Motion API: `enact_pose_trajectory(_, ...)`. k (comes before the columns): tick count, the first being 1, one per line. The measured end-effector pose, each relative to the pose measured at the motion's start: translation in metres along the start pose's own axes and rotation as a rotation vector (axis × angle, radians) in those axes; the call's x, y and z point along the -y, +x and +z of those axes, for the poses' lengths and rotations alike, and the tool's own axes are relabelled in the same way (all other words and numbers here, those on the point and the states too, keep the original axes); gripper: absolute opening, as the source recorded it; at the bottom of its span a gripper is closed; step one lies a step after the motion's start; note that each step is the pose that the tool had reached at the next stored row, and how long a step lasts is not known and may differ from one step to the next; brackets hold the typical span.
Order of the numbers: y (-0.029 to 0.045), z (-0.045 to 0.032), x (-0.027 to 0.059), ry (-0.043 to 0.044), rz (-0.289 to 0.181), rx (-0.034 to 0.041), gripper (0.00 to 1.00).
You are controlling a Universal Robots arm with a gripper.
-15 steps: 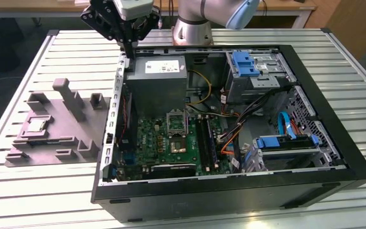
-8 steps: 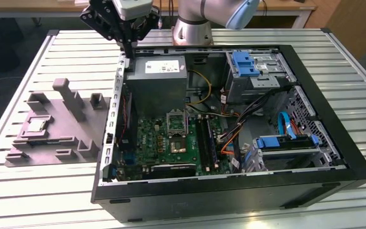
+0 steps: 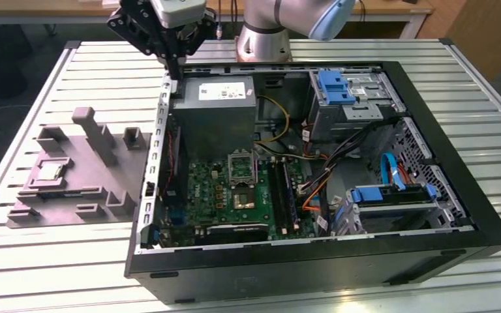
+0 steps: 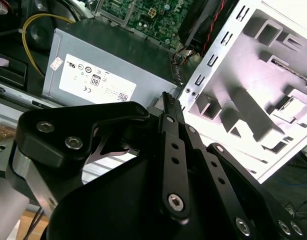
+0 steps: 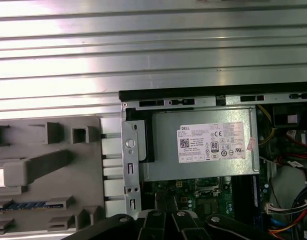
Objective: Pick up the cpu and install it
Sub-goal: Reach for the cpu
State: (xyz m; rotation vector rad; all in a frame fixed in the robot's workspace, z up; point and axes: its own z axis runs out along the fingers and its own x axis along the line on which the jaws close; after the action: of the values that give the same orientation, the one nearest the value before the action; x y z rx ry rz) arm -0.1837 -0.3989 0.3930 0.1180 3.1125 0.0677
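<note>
Small silvery square cpu [image 3: 49,171]; pale rim

Robotics laboratory or test workshop, seen from beside the workbench. A grey industrial robot arm [image 3: 266,36] with a black gripper [image 3: 173,65] rises at the far edge of a ribbed aluminium table [image 3: 59,274]. On the table lie a desktop computer case [image 3: 320,267], its side open and its green circuit board [image 3: 224,189] exposed, and beside it a grey moulded tray [image 3: 59,195] of slots and posts for holding loose parts. A plain wooden desk [image 3: 381,10] stands behind the table, as in a shared technical workroom rather than a home or a shop.
</note>
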Motion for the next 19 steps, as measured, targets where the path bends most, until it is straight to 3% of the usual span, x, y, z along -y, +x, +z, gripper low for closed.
enact_pose_trajectory(19,0.0058,0.0004,0.0005,0.0,0.0,-0.0001,0.11)
